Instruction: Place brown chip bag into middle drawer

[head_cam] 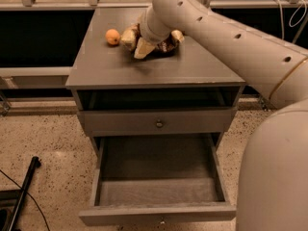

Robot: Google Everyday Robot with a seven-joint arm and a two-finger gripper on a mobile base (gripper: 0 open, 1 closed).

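The brown chip bag [167, 44] lies crumpled on the grey cabinet top [144, 69], with one tan end to the left [128, 36] and one to the right [177, 34]. My gripper [144, 47] is down on the middle of the bag, reaching in from the upper right, and its wrist covers much of the bag. The middle drawer [159, 213] is pulled wide open below, and its flat grey floor is bare.
A small orange fruit [113, 36] sits on the cabinet top just left of the bag. A closed grey drawer front with a round knob [159, 123] is above the open drawer. My arm [250, 52] spans the right side. A black pole [24, 186] lies on the speckled floor at left.
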